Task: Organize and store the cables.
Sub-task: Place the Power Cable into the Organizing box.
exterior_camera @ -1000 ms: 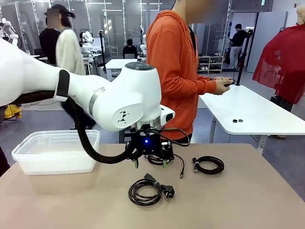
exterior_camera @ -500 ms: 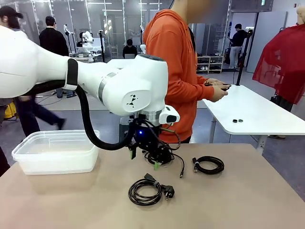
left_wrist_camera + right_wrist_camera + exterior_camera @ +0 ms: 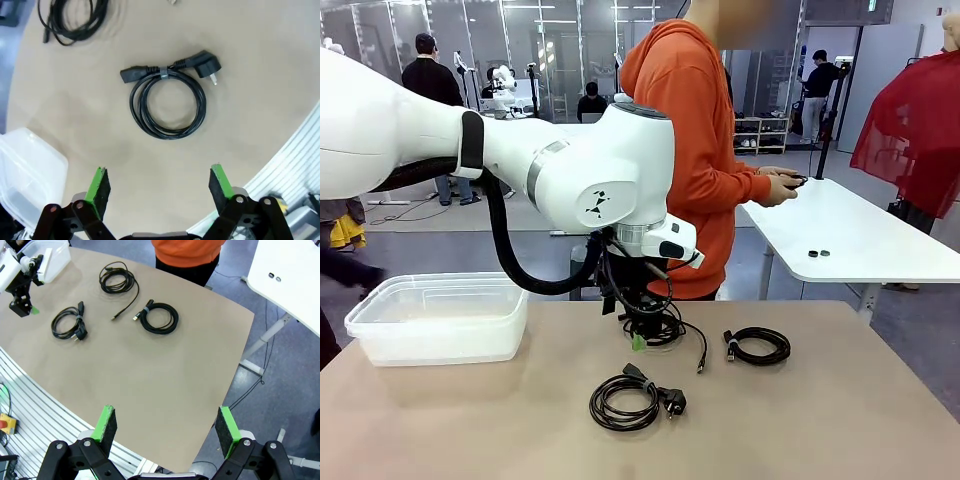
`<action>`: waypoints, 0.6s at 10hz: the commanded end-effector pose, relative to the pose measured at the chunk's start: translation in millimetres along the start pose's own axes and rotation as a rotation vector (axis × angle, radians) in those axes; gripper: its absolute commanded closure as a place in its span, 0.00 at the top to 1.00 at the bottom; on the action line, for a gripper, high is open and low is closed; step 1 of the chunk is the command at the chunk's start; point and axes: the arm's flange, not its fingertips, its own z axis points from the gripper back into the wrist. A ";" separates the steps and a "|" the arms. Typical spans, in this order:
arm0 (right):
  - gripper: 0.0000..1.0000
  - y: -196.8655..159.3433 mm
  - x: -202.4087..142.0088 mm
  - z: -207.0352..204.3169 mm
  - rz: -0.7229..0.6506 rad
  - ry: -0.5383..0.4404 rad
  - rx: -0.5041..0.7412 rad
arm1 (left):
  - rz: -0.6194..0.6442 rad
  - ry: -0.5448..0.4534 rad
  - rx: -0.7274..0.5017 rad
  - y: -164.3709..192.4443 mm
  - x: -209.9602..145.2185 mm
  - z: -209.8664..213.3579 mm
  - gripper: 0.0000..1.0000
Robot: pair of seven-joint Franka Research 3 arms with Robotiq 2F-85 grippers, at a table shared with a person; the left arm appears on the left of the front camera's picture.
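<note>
Left claw [image 3: 158, 172]: jaws spread, empty | black round-coiled plastic power cord [image 3: 163, 73]: straight ahead, centred between pads, plug end crosswise | right claw [image 3: 166, 412]: open, seemingly much farther off

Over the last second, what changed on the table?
The left gripper rolled at the wrist above the cables, as the arm swung up and right. Its jaws are open as before and nothing was taken. The plug cable, middle cable, right cable and tub stayed put.
</note>
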 end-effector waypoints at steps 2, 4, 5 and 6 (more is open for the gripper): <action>1.00 0.0 1.4 -0.1 0.001 0.002 -0.002 | 0.050 0.034 0.004 0.2 -3.6 -2.1 1.00; 1.00 0.0 1.4 -0.1 0.001 0.002 -0.002 | -0.070 -0.012 0.072 -6.7 -2.7 -1.7 1.00; 1.00 0.0 1.4 -0.1 0.001 0.002 -0.002 | -0.211 -0.062 0.055 -3.6 -0.4 -5.7 1.00; 1.00 0.0 1.4 -0.1 0.001 0.002 -0.002 | -0.303 -0.096 -0.015 -0.1 7.8 -14.9 1.00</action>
